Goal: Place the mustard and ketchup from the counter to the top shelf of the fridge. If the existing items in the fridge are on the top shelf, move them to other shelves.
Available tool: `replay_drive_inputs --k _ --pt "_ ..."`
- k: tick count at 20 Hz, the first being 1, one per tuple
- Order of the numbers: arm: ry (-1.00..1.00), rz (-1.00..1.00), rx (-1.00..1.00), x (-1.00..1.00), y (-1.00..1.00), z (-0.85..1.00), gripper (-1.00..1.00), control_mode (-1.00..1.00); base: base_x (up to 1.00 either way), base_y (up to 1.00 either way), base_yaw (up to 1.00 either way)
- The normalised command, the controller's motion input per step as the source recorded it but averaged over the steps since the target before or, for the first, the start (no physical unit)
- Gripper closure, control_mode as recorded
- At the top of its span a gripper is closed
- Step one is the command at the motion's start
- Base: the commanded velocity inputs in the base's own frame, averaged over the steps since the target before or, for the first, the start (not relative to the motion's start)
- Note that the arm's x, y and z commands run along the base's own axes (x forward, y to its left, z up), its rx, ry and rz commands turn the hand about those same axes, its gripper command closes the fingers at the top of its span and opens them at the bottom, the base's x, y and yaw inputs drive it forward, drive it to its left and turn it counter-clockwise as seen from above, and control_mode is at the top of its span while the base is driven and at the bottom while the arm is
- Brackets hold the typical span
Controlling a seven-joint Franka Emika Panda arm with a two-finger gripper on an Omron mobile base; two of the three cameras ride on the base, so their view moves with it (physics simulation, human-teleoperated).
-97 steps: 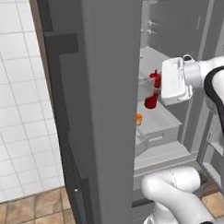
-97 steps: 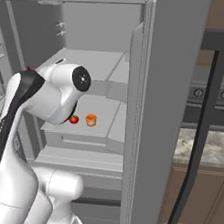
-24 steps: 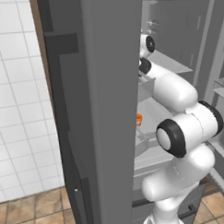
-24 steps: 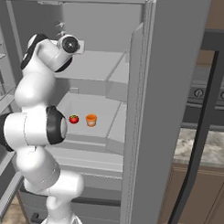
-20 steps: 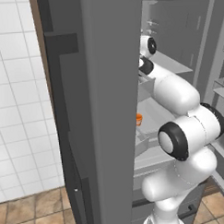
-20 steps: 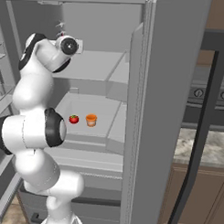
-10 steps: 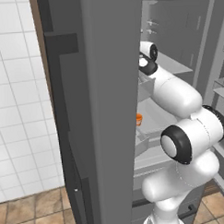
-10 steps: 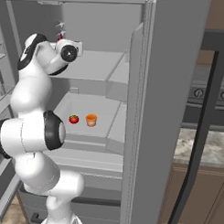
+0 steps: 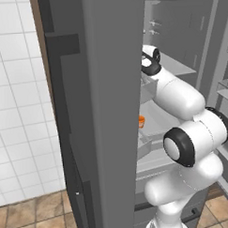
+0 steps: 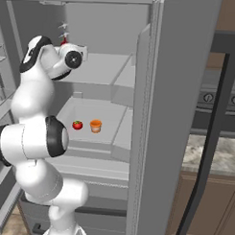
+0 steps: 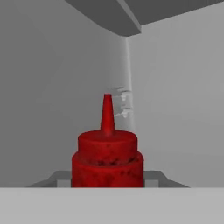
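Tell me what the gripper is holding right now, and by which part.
Cannot be told. The ketchup bottle stands upright straight ahead of the hand, cap and nozzle visible, but the fingers and any contact are hidden.

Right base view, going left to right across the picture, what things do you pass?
White robot arm → small red tomato → small orange cup → grey fridge door seen edge-on → black fridge handle.

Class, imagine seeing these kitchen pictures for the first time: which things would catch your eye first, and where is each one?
The red ketchup bottle stands out, close up in the hand view against the grey fridge wall. Next comes the big white arm reaching into the open fridge, then the tomato and orange cup side by side on a lower shelf.
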Motion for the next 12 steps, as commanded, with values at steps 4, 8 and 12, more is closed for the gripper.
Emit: replay_drive_inputs --k 4,8,12 --pt "0.0 0.0 0.0 0.0 0.0 0.0 -1.0 -1.0 0.0 0.0 0.0" --pt "-0.03 0.0 0.0 -0.21 -0.05 0.02 -1.0 -1.0 0.0 0.0 0.0" --pt "-0.09 0.0 0.0 -0.41 -0.08 0.09 -1.0 -1.0 0.0 0.0 0.0"
